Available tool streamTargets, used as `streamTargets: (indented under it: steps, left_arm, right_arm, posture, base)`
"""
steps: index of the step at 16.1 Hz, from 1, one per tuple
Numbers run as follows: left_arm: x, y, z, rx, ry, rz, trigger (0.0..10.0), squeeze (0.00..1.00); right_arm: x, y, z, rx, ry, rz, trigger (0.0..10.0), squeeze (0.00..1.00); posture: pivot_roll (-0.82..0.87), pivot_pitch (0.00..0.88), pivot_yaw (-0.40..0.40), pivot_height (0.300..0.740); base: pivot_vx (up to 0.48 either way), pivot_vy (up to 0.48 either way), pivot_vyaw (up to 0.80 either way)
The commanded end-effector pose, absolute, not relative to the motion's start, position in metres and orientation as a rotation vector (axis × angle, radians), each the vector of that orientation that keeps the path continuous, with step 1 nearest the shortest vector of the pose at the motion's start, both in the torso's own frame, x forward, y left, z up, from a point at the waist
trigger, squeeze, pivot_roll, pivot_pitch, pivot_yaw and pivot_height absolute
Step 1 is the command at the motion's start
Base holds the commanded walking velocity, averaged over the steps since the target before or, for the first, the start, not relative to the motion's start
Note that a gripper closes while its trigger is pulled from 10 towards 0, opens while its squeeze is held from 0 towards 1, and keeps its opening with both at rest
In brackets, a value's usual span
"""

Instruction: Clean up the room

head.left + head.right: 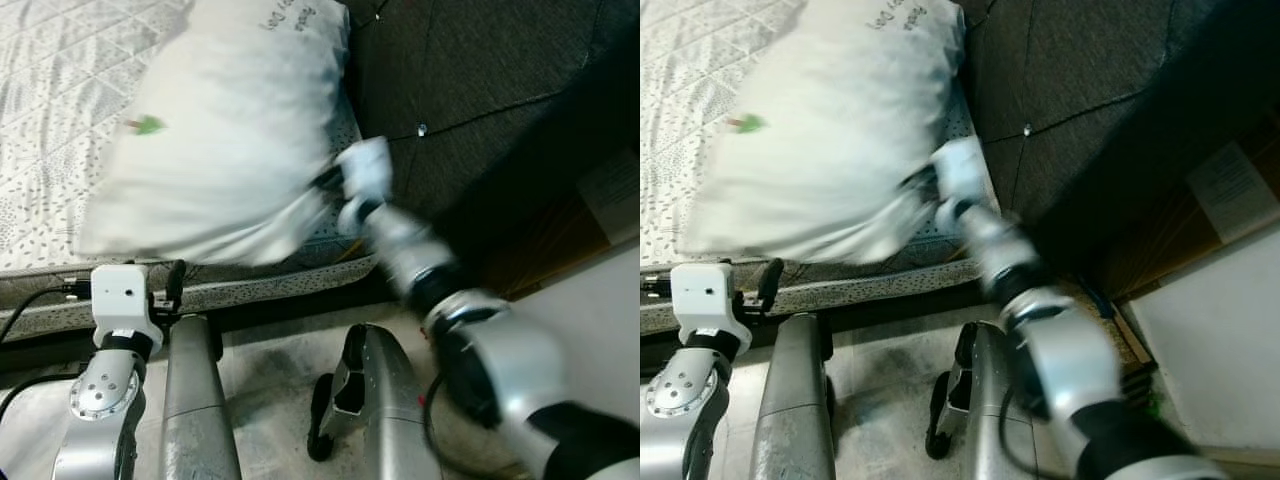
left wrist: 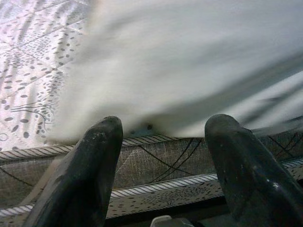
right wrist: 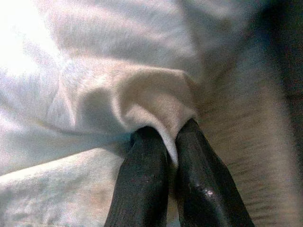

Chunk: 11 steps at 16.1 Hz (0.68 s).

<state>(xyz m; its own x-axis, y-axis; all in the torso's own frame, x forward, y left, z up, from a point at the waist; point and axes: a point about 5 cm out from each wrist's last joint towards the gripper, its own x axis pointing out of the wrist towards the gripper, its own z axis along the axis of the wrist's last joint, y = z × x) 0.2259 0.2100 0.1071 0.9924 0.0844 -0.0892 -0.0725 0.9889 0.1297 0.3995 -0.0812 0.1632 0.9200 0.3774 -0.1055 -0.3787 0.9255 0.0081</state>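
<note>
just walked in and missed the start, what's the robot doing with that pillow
The right end effector is shut on a pinch of the white pillow's cloth at its corner, with the pillow over the patterned mattress beside a dark headboard. The pillow is blurred, so it seems to be in motion. The left end effector is open, low at the mattress edge under the pillow, gripping nothing.

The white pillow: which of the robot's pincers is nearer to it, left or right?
Right. The right pincer is shut on a fold at the white pillow's corner. The left pincer is open, low by the mattress edge, not touching it.
</note>
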Motion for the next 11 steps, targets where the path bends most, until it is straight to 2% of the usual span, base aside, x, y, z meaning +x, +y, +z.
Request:
streamTargets:
  steps: [1, 2, 6, 8, 9, 10, 11]
  left_arm:
    - [0.228, 0.206, 0.104, 0.119, 0.099, 0.072, 10.0, 0.0]
    - [0.233, 0.205, 0.104, 0.115, 0.089, 0.067, 10.0, 0.0]
    - [0.24, 0.205, 0.105, 0.115, 0.079, 0.061, 10.0, 0.0]
    - [0.242, 0.204, 0.105, 0.116, 0.076, 0.055, 10.0, 0.0]
    - [0.242, 0.204, 0.105, 0.116, 0.076, 0.055, 10.0, 0.0]
    - [0.245, 0.203, 0.105, 0.115, 0.074, 0.044, 10.0, 0.0]
    - [0.245, 0.203, 0.105, 0.115, 0.074, 0.044, 10.0, 0.0]
  right_arm:
    - [0.41, -0.106, 0.191, -0.011, -0.002, 0.268, 0.0, 0.0]
    - [0.416, -0.134, 0.21, -0.03, -0.06, 0.164, 0.0, 0.0]
    - [0.418, -0.167, 0.224, -0.092, -0.093, 0.06, 0.0, 0.0]
    - [0.414, -0.184, 0.215, -0.138, -0.067, 0.034, 0.0, 0.0]
    - [0.414, -0.184, 0.215, -0.138, -0.067, 0.034, 0.0, 0.0]
    - [0.406, -0.2, 0.193, -0.146, -0.025, 0.024, 0.0, 0.0]
    - [0.406, -0.2, 0.193, -0.146, -0.025, 0.024, 0.0, 0.0]
  posture:
    - [0.25, 0.146, -0.185, 0.567]
    - [0.24, 0.134, -0.183, 0.567]
    - [0.22, 0.118, -0.176, 0.567]
    - [0.21, 0.111, -0.169, 0.567]
    - [0.21, 0.111, -0.169, 0.567]
    - [0.2, 0.105, -0.158, 0.567]
    - [0.2, 0.105, -0.158, 0.567]
  base:
    - [0.0, 0.0, 0.0]
    - [0.0, 0.0, 0.0]
    - [0.0, 0.0, 0.0]
    - [0.0, 0.0, 0.0]
    - [0.0, 0.0, 0.0]
    - [0.0, 0.0, 0.0]
    - [0.0, 0.0, 0.0]
